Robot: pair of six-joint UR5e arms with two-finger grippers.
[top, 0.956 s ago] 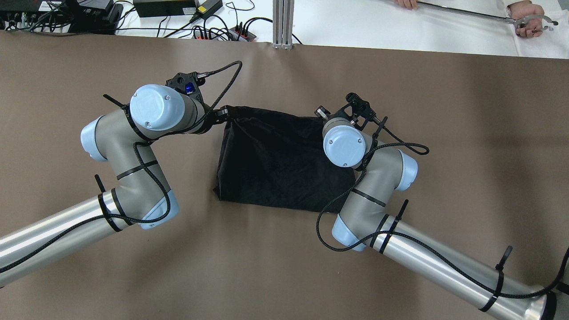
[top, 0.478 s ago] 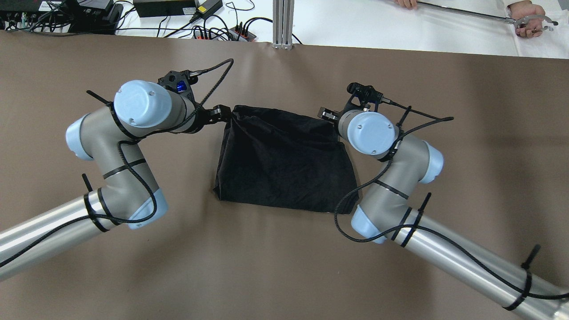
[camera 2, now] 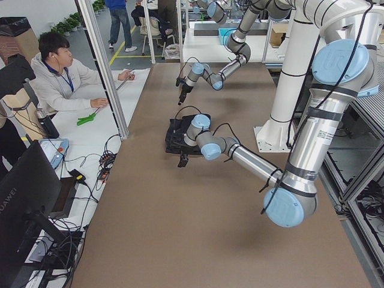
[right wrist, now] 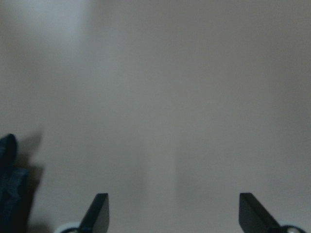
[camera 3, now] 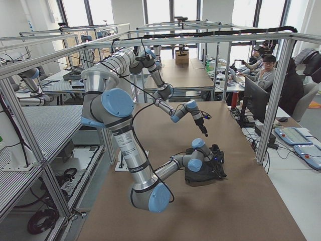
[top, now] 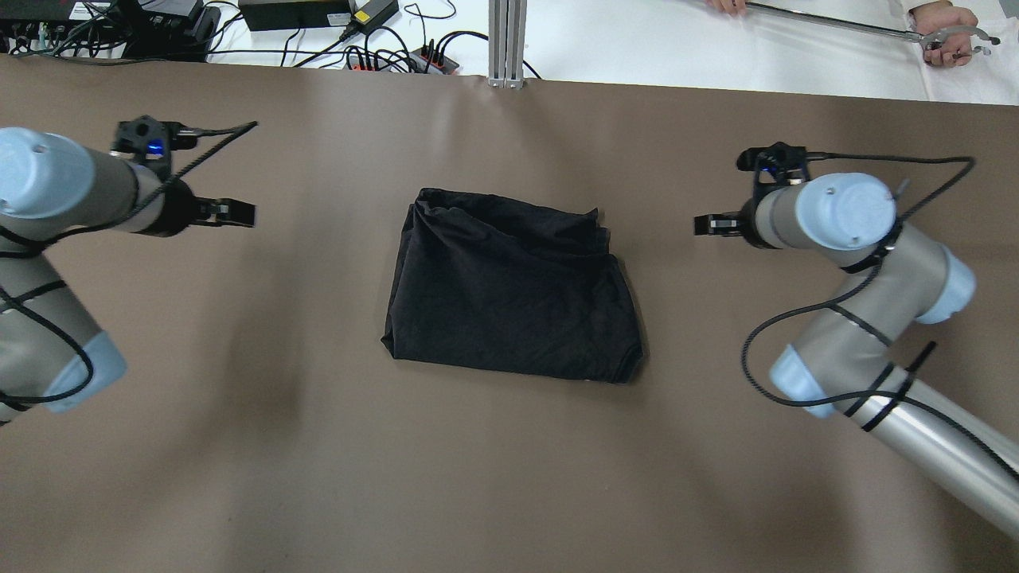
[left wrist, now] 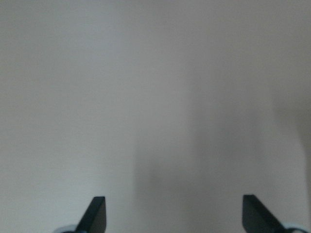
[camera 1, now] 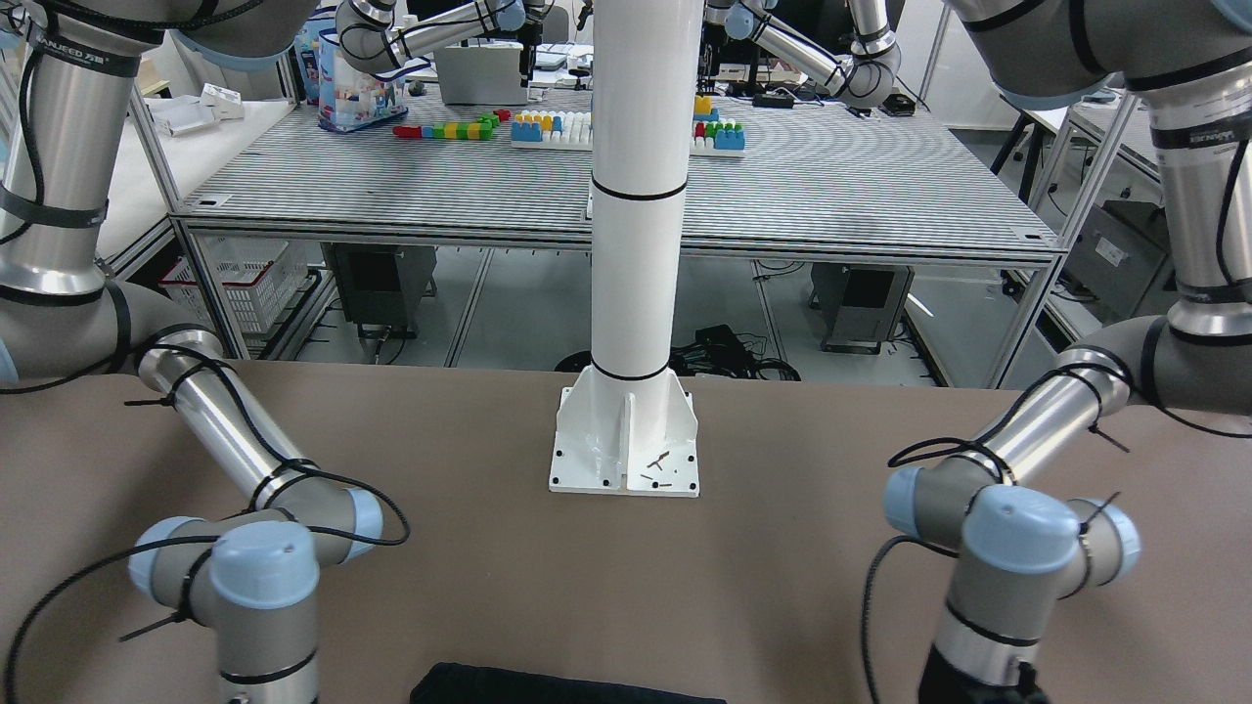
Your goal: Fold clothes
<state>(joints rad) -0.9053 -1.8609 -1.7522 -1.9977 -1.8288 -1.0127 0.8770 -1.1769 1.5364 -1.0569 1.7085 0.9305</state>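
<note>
The black garment lies folded in a rough rectangle at the middle of the brown table, with wrinkles along its far edge. Its edge shows at the bottom of the front-facing view and at the left edge of the right wrist view. My left gripper is open and empty, well to the left of the garment; its wrist view shows only bare table between the fingertips. My right gripper is open and empty, to the right of the garment.
The white pillar's base stands on the table's robot side. An aluminium post, cables and power strips line the far edge. Operators' hands with a grabber tool are at the far right.
Both grippers let go of the garment's far corners and drew apart to the sides. The far edge dropped and the garment now lies flat on the table.
</note>
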